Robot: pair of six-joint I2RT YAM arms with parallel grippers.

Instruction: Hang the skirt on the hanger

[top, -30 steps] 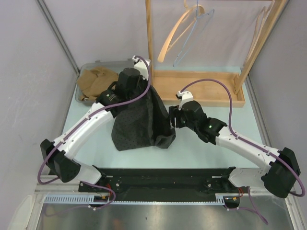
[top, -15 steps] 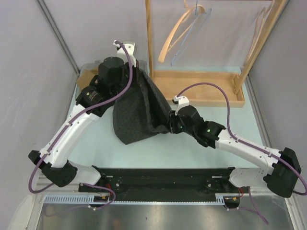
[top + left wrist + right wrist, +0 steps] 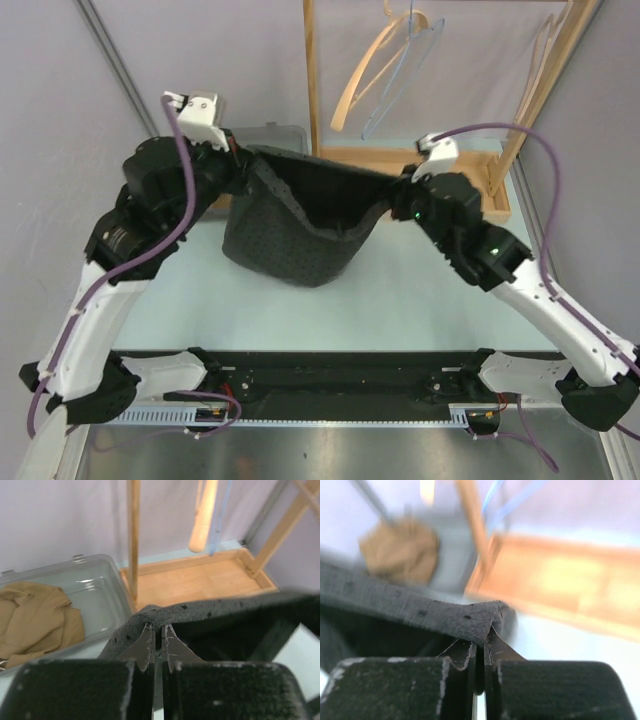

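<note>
The black dotted skirt (image 3: pixel 300 225) hangs above the table with its waistband stretched between my two grippers. My left gripper (image 3: pixel 248 165) is shut on the waistband's left end, my right gripper (image 3: pixel 393 200) on its right end. In the left wrist view the jaws (image 3: pixel 156 630) pinch the skirt's folded edge (image 3: pixel 210 612). The right wrist view shows the same: my gripper (image 3: pixel 481 645) is shut on the skirt's corner (image 3: pixel 420 612). The wooden hanger (image 3: pixel 365 65) hangs from the rack above and behind the skirt, also visible as the hanger (image 3: pixel 205 515).
A wooden rack with a base tray (image 3: pixel 420 185) and an upright post (image 3: pixel 311 70) stands behind the skirt. A clear plastic bin (image 3: pixel 100 580) holding a tan cloth (image 3: pixel 35 615) sits at the back left. Another hanger (image 3: pixel 545 50) hangs on the rack's right side.
The right gripper has shut on the skirt's edge. Both arms rose and moved apart, lifting the skirt off the table and pulling its waistband taut.
</note>
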